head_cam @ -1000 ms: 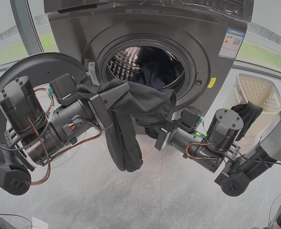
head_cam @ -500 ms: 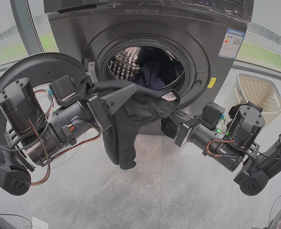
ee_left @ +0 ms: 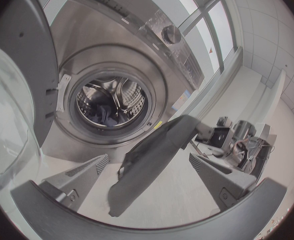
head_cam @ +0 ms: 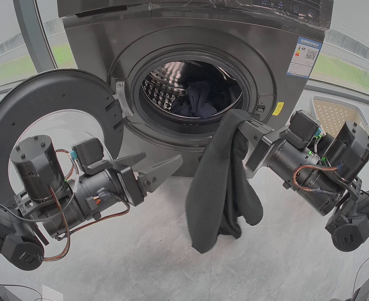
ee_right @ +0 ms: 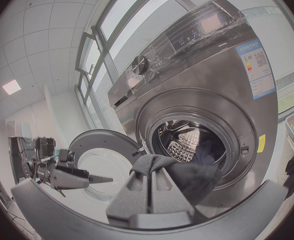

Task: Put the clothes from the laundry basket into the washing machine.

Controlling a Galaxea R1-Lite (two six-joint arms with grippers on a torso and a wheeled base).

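Dark garment (head_cam: 218,189) hangs before open washing machine (head_cam: 105,42).

Left of washing machine (head_cam: 193,30), open door (head_cam: 46,101); right, laundry basket (head_cam: 337,120); inside drum (head_cam: 163,84), clothes (head_cam: 198,101); before opening, garment (head_cam: 218,180) on right tool (head_cam: 242,124).

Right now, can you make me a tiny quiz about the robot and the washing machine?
1. True or false: the left gripper is holding the dark garment.
2. Pick one: the door of the washing machine is A) open, B) shut, C) missing.
3. Fill in: blue clothes lie inside the ____.
Key: 1 false, its fingers are open and empty; the right gripper holds the garment. 2 A. 3 drum.
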